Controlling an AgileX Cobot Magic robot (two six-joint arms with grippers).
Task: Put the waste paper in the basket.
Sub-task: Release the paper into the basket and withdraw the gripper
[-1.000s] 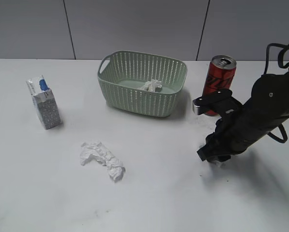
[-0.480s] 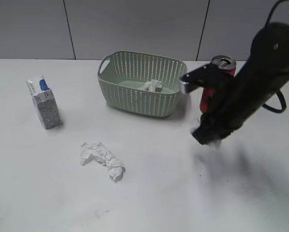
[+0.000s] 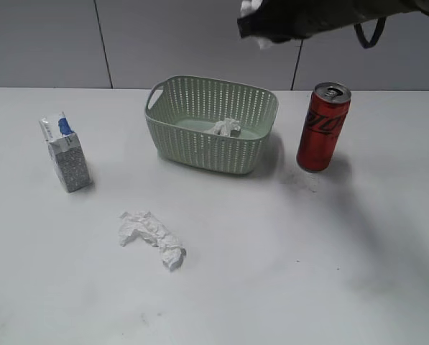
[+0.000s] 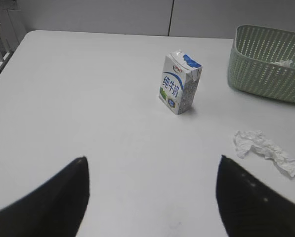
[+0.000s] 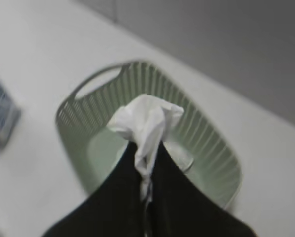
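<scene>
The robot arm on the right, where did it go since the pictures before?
The right pincer, shut on a crumpled white paper wad, rose from the table beside the red drink can to high above the pale green slotted plastic basket. Can, basket, milk carton and the long wad stayed put.

The basket (image 3: pixel 213 133) looks like matt pale green plastic, its walls pierced with small slots. The waste paper wad (image 3: pixel 152 236) on the table is thin, crumpled white tissue, rough with creases; so are the wad in the basket (image 3: pixel 225 128) and the wad (image 5: pixel 145 124) pinched between dark matt fingers (image 5: pixel 118 185). The can (image 3: pixel 323 128) is glossy red metal. The milk carton (image 4: pixel 180 83) appears to be smooth printed card. The table (image 3: pixel 271 273) is smooth, matt white.
</scene>
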